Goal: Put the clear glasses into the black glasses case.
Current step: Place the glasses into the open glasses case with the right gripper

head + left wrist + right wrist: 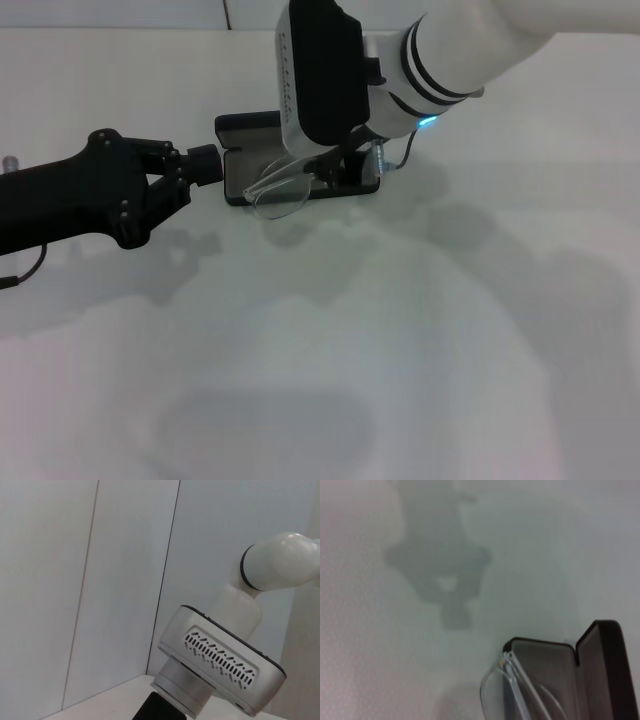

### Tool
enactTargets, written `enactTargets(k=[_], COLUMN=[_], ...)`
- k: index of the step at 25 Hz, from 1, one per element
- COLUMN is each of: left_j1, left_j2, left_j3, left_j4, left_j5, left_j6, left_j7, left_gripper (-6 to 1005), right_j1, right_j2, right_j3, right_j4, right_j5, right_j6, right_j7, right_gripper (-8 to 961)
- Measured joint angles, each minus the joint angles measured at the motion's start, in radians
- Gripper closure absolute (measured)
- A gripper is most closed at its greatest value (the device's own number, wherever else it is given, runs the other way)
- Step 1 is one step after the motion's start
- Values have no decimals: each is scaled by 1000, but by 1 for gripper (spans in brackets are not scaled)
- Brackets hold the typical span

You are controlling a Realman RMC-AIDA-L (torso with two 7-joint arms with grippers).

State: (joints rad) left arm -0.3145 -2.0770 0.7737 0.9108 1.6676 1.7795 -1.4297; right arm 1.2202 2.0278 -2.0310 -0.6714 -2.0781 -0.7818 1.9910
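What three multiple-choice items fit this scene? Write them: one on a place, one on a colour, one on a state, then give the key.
1. Where are the clear glasses?
A. Over the front edge of the black glasses case, partly past it
B. Far from the case, near the table's front
C. In the left hand

2. What colour is the case's outside?
A. White
B. Black
C. Red

3. What state is the case in?
A. Shut
B. Open, lid raised
C. Upside down

Key: 1 A, the head view shows one lens jutting past the case's near edge, under the right hand. 2 B, its shell is black in the head and right wrist views. 3 B, the right wrist view shows the lid standing up beside the grey lining. The left hand is held well above the table.
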Motion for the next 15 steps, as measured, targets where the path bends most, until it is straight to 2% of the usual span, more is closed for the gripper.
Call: enactTargets(k=[15], left_j1=[-10], left_j2=[-2], left_j3=[-1], left_j4=[0], left_j5=[-2], left_j6=[-1], left_j7=[-12], left_gripper=[911], right_j1=[-9], right_j2=[0], right_j3=[-32], right_j4=[8], right_j5=[-10], right_j6=[15], right_j7=[-1], right_gripper=[833])
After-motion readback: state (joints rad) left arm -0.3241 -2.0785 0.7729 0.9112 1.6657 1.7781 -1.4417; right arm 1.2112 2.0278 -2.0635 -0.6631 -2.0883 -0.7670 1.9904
